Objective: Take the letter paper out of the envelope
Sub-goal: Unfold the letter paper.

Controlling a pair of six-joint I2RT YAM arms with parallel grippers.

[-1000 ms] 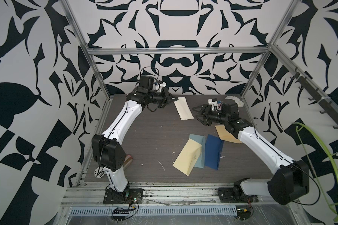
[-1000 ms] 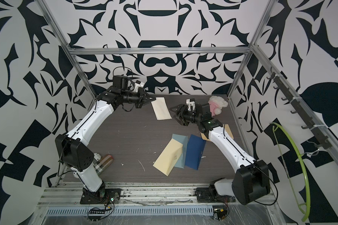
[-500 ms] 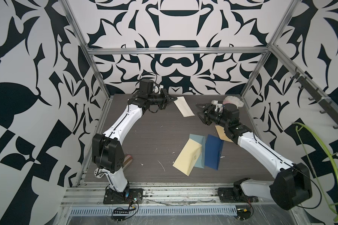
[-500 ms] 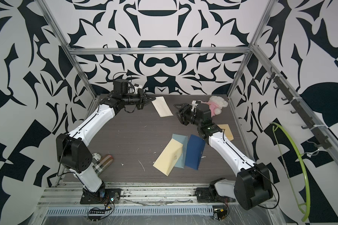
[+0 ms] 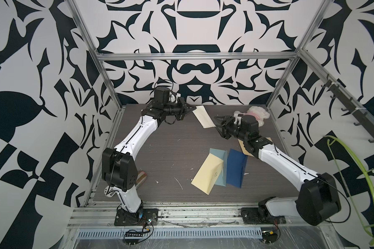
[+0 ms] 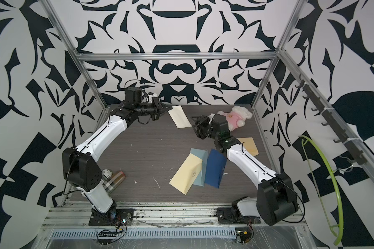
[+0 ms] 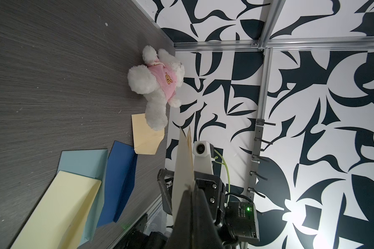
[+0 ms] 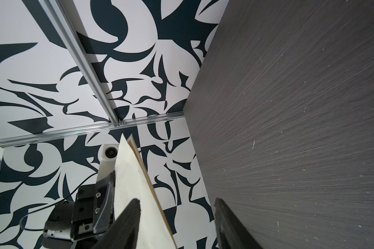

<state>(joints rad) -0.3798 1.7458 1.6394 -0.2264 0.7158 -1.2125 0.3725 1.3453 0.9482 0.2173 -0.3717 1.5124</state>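
We have the envelope (image 5: 203, 117) up off the table (image 5: 160, 151), near the toy (image 5: 258, 113), on the toy's side facing the left arm. The left gripper (image 5: 192, 107) is pinched tight on the end farther from the toy. The right gripper (image 8: 177, 202) stands about half open at the nearer end. The envelope sits between its fingers (image 8: 123, 226), lying against one, not clamped.

We judge the envelope light, thin and floppy, easy to crease or tear, and smooth enough to slip. A second layer shows along its edge in the wrist views; we cannot tell if that is the paper. We would pinch only the inner sheet, flat, at the open end.

The table is dark wood grain, flecked white. Other envelopes (image 5: 220, 170) lie about, one near the toy, the rest toward the arms' bases. Patterned walls (image 5: 192, 32) and a metal frame (image 5: 192, 56) close us in.
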